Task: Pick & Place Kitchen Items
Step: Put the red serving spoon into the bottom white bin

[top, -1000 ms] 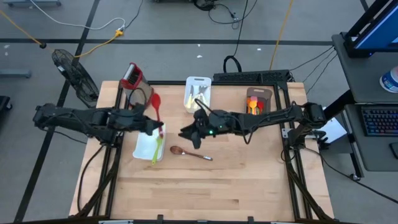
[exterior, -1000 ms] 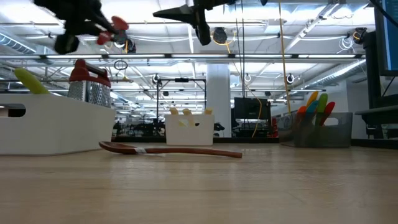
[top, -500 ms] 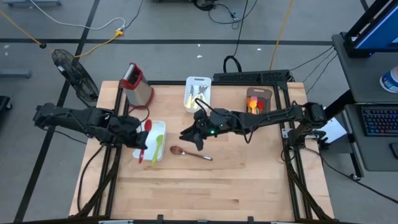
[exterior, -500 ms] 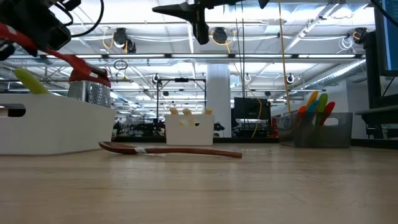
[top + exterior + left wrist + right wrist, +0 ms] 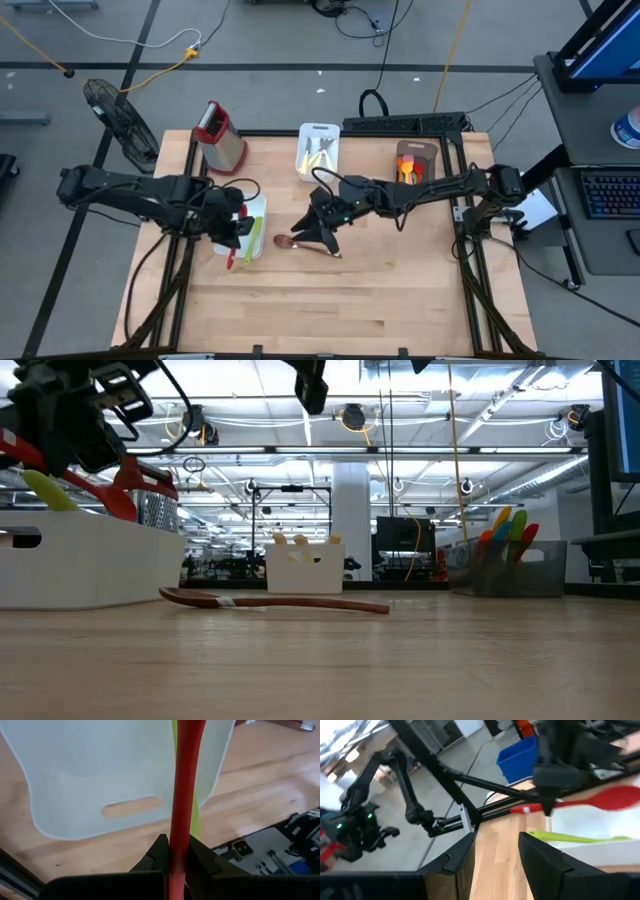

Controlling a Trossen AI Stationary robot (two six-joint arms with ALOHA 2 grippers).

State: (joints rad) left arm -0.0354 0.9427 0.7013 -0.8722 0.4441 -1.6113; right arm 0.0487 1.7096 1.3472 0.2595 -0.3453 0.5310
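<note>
Above the white tray [image 5: 256, 208], your left gripper [image 5: 232, 228] is clamped on the red spatula [image 5: 184, 795], with a green utensil [image 5: 250, 242] lying in the tray beneath. Your right gripper [image 5: 322, 228] hangs with fingers parted over the brown spoon [image 5: 305, 246] on the table [image 5: 380, 300]; the steel grater [image 5: 220, 138] stands behind the tray.

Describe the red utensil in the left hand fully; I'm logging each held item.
The red utensil is a long, slim, glossy tool, plastic or silicone by its look. The left hand is shut on its handle. It hangs above the white tray, over a yellow-green utensil lying there, with its rounded end in the air.
</note>
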